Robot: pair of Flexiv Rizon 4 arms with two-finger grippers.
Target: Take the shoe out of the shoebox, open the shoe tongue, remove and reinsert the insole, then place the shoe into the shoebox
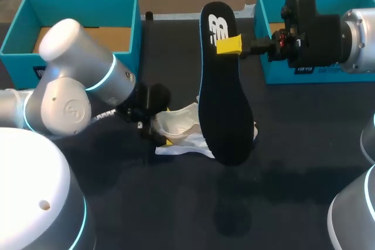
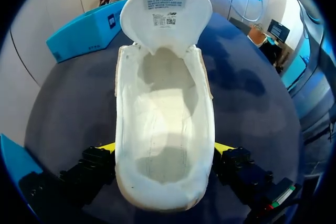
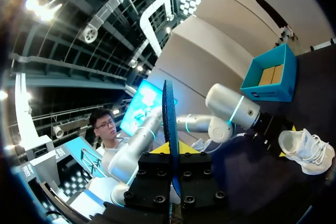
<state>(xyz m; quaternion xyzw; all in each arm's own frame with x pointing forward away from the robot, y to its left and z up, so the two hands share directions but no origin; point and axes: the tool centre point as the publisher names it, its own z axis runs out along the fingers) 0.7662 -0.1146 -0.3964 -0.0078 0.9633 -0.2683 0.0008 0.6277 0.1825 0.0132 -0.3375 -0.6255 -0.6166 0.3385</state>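
The left gripper [image 2: 165, 148] clamps the heel of the white shoe [image 2: 165, 103], which lies mid-table [image 1: 293, 162] with its tongue thrown back and its toe pointing right. The right gripper [image 1: 229, 45] pinches the black insole [image 1: 225, 103] in the air over the shoe. The insole's long axis runs from far edge to near edge, crosswise to the shoe, so it likely needs turning before reinsertion.

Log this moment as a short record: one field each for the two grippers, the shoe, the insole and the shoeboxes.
left gripper: shut on the shoe, one finger at each side near the heel
right gripper: shut on the insole, near one end
shoe: white, tongue folded open, no insole inside
insole: black, held up over the table, out of the shoe
shoeboxes: left shoebox and right shoebox, both teal, at the table's far side, neither holding the shoe
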